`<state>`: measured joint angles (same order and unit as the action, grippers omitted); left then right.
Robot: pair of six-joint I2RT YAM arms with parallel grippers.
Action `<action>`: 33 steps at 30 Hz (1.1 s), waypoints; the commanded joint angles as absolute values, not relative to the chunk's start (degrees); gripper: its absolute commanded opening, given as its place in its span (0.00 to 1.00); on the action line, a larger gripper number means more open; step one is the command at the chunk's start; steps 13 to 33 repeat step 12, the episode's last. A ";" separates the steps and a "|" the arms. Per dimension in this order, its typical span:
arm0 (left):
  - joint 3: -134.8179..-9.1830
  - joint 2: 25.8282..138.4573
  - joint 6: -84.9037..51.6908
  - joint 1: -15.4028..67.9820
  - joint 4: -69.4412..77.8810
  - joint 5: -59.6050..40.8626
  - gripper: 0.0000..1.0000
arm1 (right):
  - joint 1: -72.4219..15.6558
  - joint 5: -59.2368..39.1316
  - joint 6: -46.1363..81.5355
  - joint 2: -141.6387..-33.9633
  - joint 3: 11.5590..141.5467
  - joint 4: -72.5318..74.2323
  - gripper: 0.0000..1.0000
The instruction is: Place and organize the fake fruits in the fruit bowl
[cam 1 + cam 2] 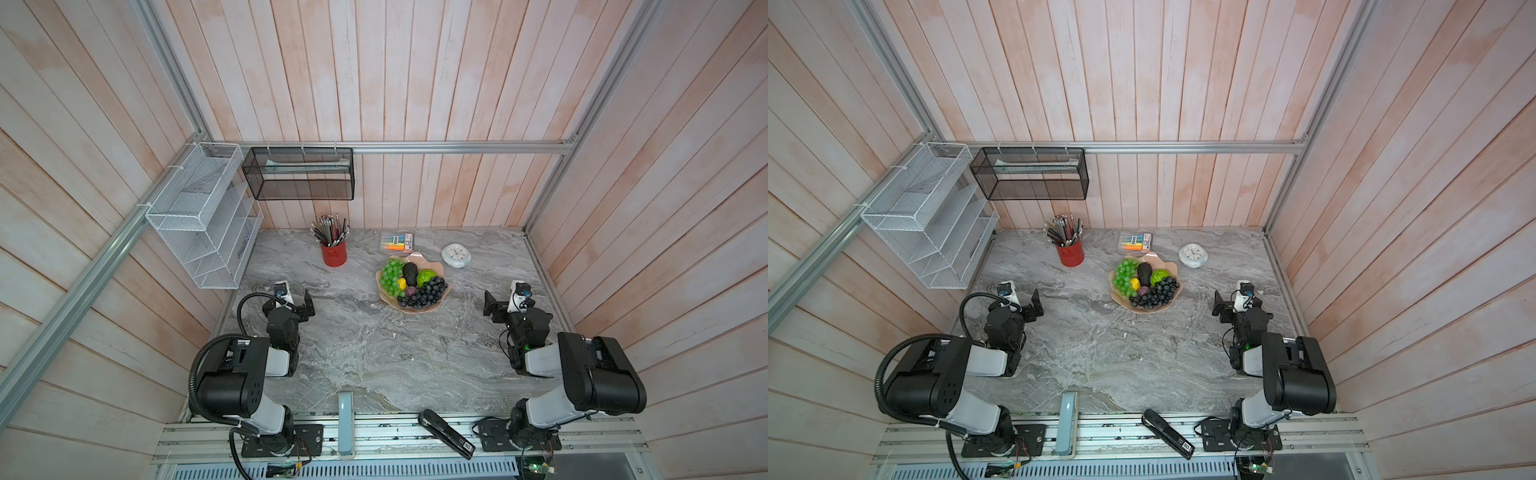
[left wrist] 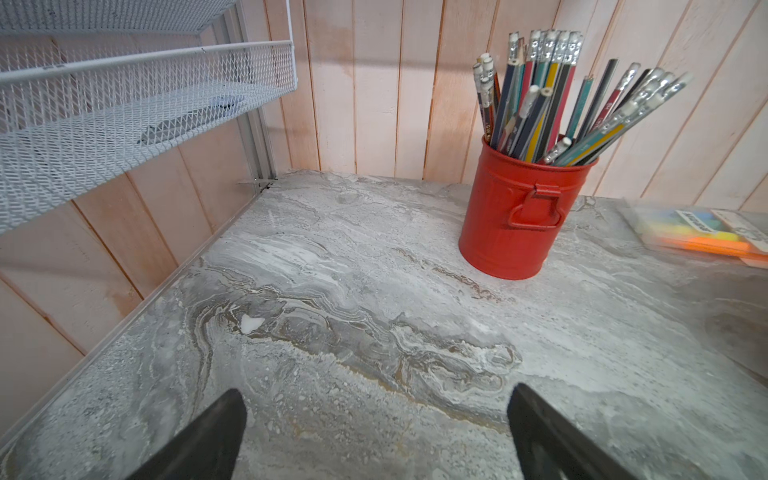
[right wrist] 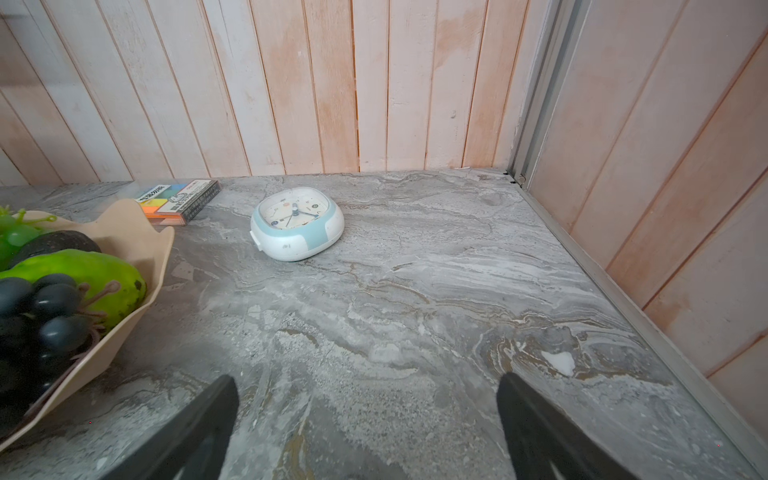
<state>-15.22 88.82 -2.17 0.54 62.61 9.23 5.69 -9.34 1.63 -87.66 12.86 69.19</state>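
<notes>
Fruit bowl point(image 1: 385, 296) stands at 1 o'clock of the table point(image 1: 374, 353) centre and holds six fruits. Green grape bunch point(image 1: 391, 274) lies at 10 o'clock, avocado point(image 1: 410, 273) at 12, lime-green ball point(image 1: 426, 277) at 2, black-purple grape bunch point(image 1: 428, 293) at 5. Yellow ball point(image 1: 402, 284) and purple ball point(image 1: 410, 291) lie near centre. Left gripper point(image 2: 376, 392) and right gripper point(image 3: 365, 378) have jaws apart and empty, well clear of the bowl at 9 and 3 o'clock.

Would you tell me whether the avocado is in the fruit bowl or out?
In. In a top view the avocado lies inside the fruit bowl's rim, between the green grape bunch and the bumpy lime-green ball.
</notes>
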 commanded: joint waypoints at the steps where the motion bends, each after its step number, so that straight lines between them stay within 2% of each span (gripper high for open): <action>1: -15.82 88.33 -2.55 0.41 64.89 8.79 1.00 | 5.39 -10.20 1.05 -87.19 13.75 69.78 0.98; 33: -16.33 88.60 -2.64 0.43 64.34 8.79 1.00 | 5.35 -10.06 1.08 -87.15 13.67 69.79 0.98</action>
